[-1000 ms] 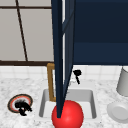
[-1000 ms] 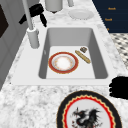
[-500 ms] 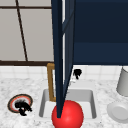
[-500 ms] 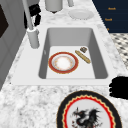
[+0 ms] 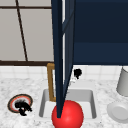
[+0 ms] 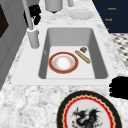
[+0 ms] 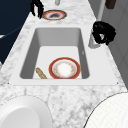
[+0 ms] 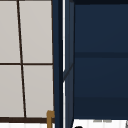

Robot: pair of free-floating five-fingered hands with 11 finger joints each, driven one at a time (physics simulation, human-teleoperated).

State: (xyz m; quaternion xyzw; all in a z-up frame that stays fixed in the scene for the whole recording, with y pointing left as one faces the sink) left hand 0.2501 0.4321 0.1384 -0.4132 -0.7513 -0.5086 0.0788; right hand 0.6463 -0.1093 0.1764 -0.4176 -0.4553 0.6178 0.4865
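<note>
My right hand (image 5: 78,73) is behind the sink at the faucet (image 6: 32,37). In the right side view that hand (image 7: 103,31) has its fingers curled against the faucet's base (image 7: 93,41). My left hand (image 5: 22,106) hovers beside a dragon-patterned plate (image 5: 12,100) on the left counter, fingers hanging straight down (image 7: 37,8). That plate (image 6: 87,112) has the left hand (image 6: 120,87) at its edge. A red-rimmed plate (image 6: 63,62) lies on the sink floor.
An open dark blue cabinet door (image 5: 60,50) hangs in front of the sink (image 6: 100,55). A wooden stick (image 6: 83,56) and a small brown piece (image 6: 83,49) lie in the basin. A white plate (image 5: 118,111) and a grey canister (image 5: 123,82) stand on the right counter.
My right hand has drawn its fingers in a little by the faucet. The left hand has not moved.
</note>
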